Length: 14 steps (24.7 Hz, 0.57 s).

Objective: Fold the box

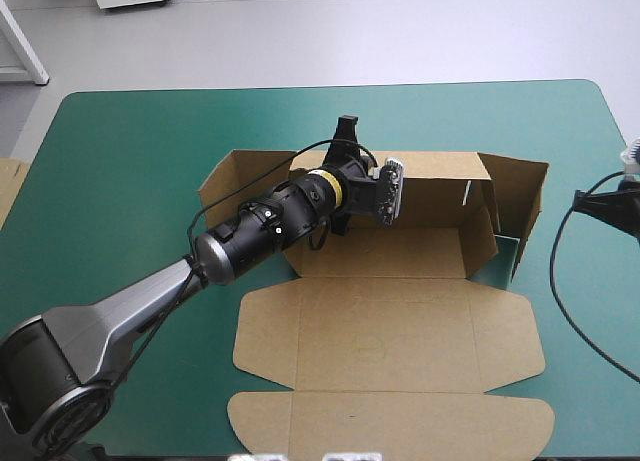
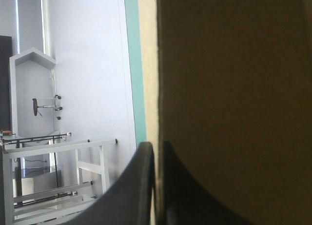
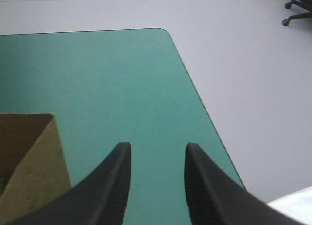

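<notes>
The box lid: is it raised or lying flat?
Lying flat: the lid spreads over the table, while the back wall stands upright.

Left arm link (image 1: 120, 316): grey, smooth tube.
Left forearm (image 1: 262, 228): black cylinder, pale screws noted.
Wrist band (image 1: 325, 189): yellow ring.
Right fingers (image 3: 109, 188): black curved fins.

So the box (image 1: 390, 321) sits mid-bench (image 1: 120, 161), tray part with raised walls toward the far edge, lid flat toward the near edge. Left fingers (image 2: 136, 186) pinch the tray's far wall. Right fingers (image 3: 114, 186) stand apart over the bench's right edge, off the box's right end. Spare board (image 1: 8, 186) at the left edge.
</notes>
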Tool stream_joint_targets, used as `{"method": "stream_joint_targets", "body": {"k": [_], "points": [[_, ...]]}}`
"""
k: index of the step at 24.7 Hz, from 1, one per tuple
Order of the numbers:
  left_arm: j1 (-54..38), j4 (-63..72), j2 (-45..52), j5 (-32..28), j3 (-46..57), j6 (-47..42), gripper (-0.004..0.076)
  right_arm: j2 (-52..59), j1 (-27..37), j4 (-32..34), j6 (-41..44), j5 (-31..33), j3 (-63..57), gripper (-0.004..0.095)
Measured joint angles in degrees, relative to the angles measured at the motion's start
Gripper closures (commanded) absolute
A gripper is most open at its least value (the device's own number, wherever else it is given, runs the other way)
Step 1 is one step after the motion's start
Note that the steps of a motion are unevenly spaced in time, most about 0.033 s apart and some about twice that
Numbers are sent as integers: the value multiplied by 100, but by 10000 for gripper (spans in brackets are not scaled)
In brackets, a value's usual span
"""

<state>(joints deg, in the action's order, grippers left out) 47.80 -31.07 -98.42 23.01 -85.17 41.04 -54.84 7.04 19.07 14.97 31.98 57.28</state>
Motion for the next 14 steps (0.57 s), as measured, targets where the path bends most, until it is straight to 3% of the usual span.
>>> {"method": "stream_joint_targets", "body": {"k": [6, 11, 14], "points": [[0, -277, 23, -276, 175, -301, 734, -331, 386, -526, -319, 25, 289, 556], [0, -339, 23, -312, 186, -531, 734, -1494, 640, -2085, -1429, 630, 1044, 566], [0, -339, 23, -316, 186, -571, 734, -1842, 1181, -3186, -2220, 854, 1519, 658]]}}
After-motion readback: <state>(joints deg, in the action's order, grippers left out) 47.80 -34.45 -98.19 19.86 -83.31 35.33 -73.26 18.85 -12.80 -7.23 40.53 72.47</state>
